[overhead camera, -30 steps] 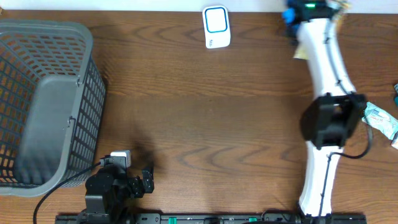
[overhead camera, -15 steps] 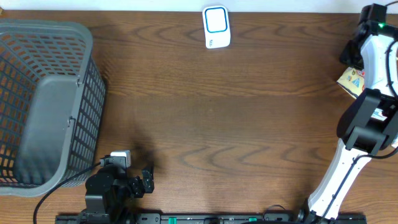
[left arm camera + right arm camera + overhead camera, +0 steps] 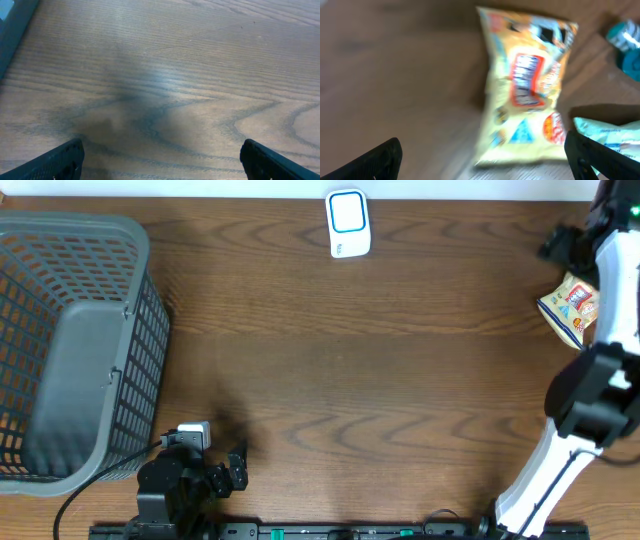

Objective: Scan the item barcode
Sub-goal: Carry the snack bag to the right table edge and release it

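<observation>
The item, a yellow snack bag (image 3: pixel 571 308) with red and blue print, lies flat on the wooden table at the far right edge. In the right wrist view the bag (image 3: pixel 525 85) is blurred and sits just ahead of my right gripper (image 3: pixel 485 162), whose fingers stand wide apart at the bottom corners with nothing gripped. From above, the right gripper (image 3: pixel 562 248) hangs just beyond the bag. The white and blue scanner (image 3: pixel 348 223) stands at the back centre. My left gripper (image 3: pixel 162 160) is open over bare wood, low at the front left (image 3: pixel 236 468). No barcode shows.
A grey slatted basket (image 3: pixel 130 310) fills the left side. A pale green packet (image 3: pixel 607 132) and a teal item (image 3: pixel 627 35) lie right of the bag. The white right arm (image 3: pixel 575 420) runs along the right edge.
The right arm swung from near the scanner to the far right edge, carrying the snack bag. Its jaws have opened and the bag now lies on the table. The left arm stayed still.
</observation>
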`<action>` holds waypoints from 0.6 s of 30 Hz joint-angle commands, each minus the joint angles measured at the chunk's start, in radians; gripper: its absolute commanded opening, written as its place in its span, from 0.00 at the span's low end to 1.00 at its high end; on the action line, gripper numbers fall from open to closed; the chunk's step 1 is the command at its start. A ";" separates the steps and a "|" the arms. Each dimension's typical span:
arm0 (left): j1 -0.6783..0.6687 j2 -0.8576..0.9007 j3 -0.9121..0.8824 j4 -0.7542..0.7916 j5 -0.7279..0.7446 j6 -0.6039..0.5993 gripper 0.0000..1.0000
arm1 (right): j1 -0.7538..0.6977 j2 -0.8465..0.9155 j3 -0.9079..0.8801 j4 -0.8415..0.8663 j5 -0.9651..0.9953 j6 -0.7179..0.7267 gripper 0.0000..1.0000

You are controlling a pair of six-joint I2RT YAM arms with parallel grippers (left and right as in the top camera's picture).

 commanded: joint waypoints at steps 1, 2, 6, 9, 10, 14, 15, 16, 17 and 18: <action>0.000 -0.001 -0.005 -0.027 -0.010 0.002 0.99 | 0.055 -0.176 0.039 -0.005 -0.111 0.022 0.99; 0.000 -0.001 -0.005 -0.027 -0.010 0.002 0.99 | 0.074 -0.216 0.039 -0.005 -0.111 0.021 0.99; 0.000 -0.001 -0.005 -0.027 -0.010 0.002 0.99 | 0.153 -0.378 0.039 -0.003 -0.108 -0.011 0.99; 0.000 -0.001 -0.005 -0.027 -0.010 0.002 0.99 | 0.209 -0.484 0.039 -0.003 -0.107 -0.059 0.99; 0.000 -0.001 -0.005 -0.027 -0.010 0.002 0.99 | 0.225 -0.517 0.039 -0.005 -0.108 -0.070 0.99; 0.000 -0.001 -0.005 -0.027 -0.010 0.002 0.99 | 0.273 -0.631 0.039 -0.035 -0.108 -0.070 0.99; 0.000 -0.001 -0.005 -0.027 -0.010 0.002 1.00 | 0.278 -0.656 0.039 -0.043 -0.108 -0.069 0.99; 0.000 -0.001 -0.005 -0.027 -0.010 0.002 0.99 | 0.278 -0.678 0.039 -0.054 -0.108 -0.069 0.99; 0.000 -0.001 -0.005 -0.027 -0.010 0.002 0.99 | 0.278 -0.697 0.039 -0.066 -0.108 -0.069 0.99; 0.000 -0.001 -0.005 -0.027 -0.010 0.002 0.99 | 0.278 -0.716 0.039 -0.081 -0.108 -0.069 0.99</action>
